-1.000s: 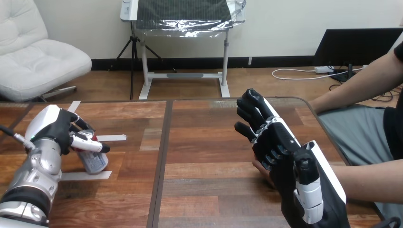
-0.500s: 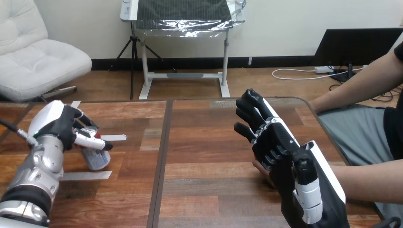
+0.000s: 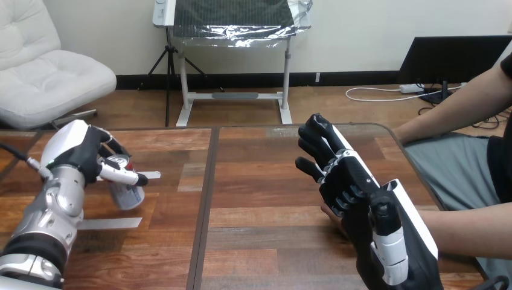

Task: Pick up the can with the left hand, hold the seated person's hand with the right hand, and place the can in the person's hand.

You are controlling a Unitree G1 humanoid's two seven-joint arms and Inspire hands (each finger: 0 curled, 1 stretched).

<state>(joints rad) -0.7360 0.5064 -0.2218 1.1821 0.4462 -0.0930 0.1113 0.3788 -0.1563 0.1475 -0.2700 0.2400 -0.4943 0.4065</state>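
Observation:
A silver and red can (image 3: 125,186) hangs slightly tilted above the left part of the wooden table (image 3: 259,181), and my left hand (image 3: 77,152) is shut on it, thumb across its front. At the right, my right hand (image 3: 362,199) stands on edge with its fingers open. The person's hand (image 3: 330,212) peeks out just beneath those open fingers, most of it hidden behind my palm. The person's forearm (image 3: 477,232) reaches in from the right edge.
Two strips of pale tape (image 3: 108,223) lie on the table under and behind the can. A dark seam (image 3: 204,205) runs down the tabletop's middle. The person's other arm (image 3: 459,109) rests beyond the table's far right corner.
My left hand has lifted the can off the table and carried it up and to the right, and the can now stands straighter. My right hand and the person's hand have stayed put.

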